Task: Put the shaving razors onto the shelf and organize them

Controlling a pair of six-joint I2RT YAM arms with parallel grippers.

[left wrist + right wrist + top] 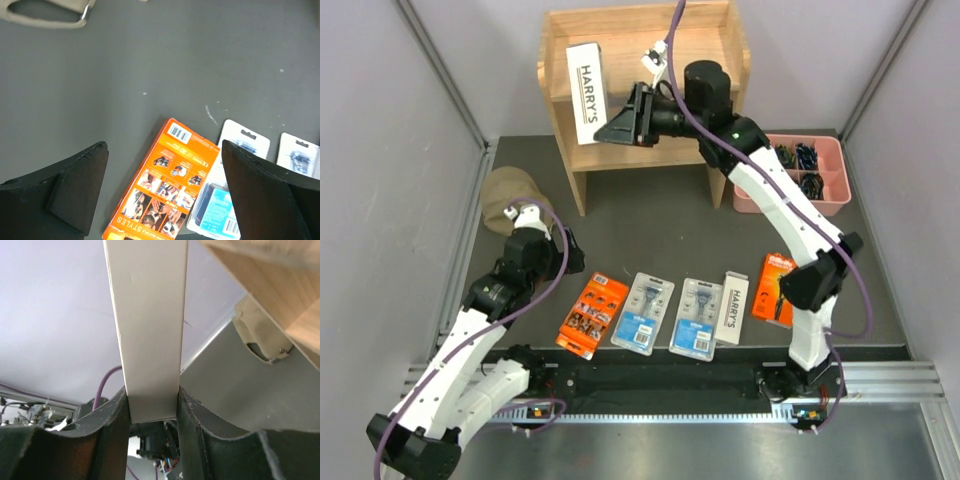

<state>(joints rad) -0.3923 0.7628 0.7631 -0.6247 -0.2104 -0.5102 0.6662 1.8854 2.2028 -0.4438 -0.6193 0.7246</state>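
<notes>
Top view: you are looking down from above and behind the arm bases at the whole surface [660,225] and far shelf [620,30].
Left wrist: you are peering down, close, between the left fingers [75,185] at an orange pack [165,190].
Right wrist: you are looking along the right fingers [100,440], very near a white box [150,330].
Shared: the top view is also showing you that pack and box.
</notes>
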